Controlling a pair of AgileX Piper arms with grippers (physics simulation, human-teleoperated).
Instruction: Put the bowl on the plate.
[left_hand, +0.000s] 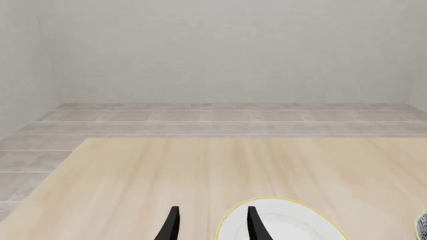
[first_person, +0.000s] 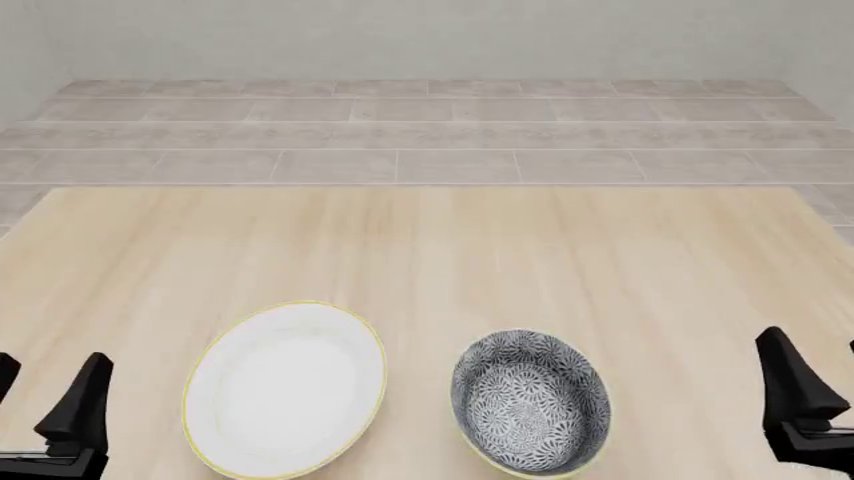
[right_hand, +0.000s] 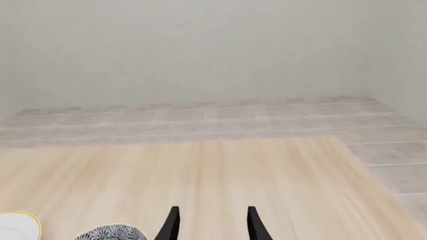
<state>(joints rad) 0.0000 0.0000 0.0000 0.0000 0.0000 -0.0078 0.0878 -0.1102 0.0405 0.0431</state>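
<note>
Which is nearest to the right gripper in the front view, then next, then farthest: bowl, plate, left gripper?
1. The bowl, just left of the right gripper.
2. The plate, left of the bowl.
3. The left gripper, at the table's far left side.

The bowl (first_person: 531, 415) sits upright on the worktop (first_person: 427, 250), round and deep, with a dense grey-and-white floral pattern inside and a thin yellowish rim. The plate (first_person: 284, 390), flat, plain white with a thin yellow edge, lies just beside it at its 9 o'clock, not touching.
</note>
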